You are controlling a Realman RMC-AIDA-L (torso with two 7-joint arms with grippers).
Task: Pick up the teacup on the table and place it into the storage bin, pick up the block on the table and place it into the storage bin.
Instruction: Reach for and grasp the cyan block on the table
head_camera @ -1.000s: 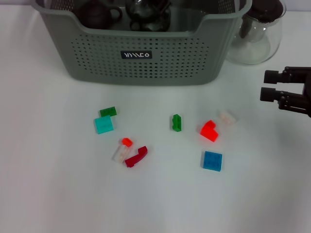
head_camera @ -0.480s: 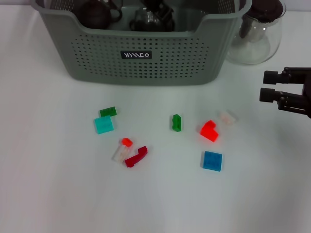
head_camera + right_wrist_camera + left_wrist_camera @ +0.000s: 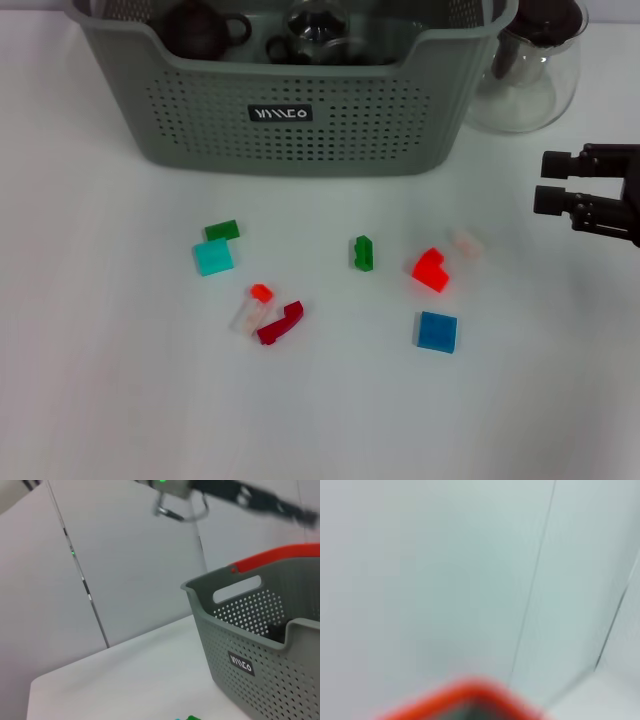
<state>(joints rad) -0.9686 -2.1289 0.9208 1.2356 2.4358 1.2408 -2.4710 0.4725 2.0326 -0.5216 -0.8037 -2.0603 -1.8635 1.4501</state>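
White table (image 3: 110, 400) all around, pale wall panels behind it in the right wrist view. The right hand (image 3: 548, 184) hangs at the table's right edge, dark fingers (image 3: 560, 160) pointing inward with a narrow gap between them, nothing in it. The left hand (image 3: 180, 507) shows only from the right wrist camera, up in the air above the storage bin (image 3: 290, 120); whether it's spread or closed, I cannot tell.

The storage bin sits at the table's far edge: grey-green plastic, walls full of small holes, cut-out handle, a little black label with white lettering on the near wall. Inside, a dark brown teacup (image 3: 200, 28) toward its left end, a clear glass piece (image 3: 315, 22) beside it.

Just off the bin's right end stands a glass pitcher (image 3: 530, 70) with a dark lid.

Blocks lie scattered mid-table: a teal block (image 3: 213, 257) touching a green one (image 3: 222, 230), a small green block (image 3: 363, 252), a red block (image 3: 430, 269), a blue block (image 3: 437, 331), a dark red piece (image 3: 281, 323).
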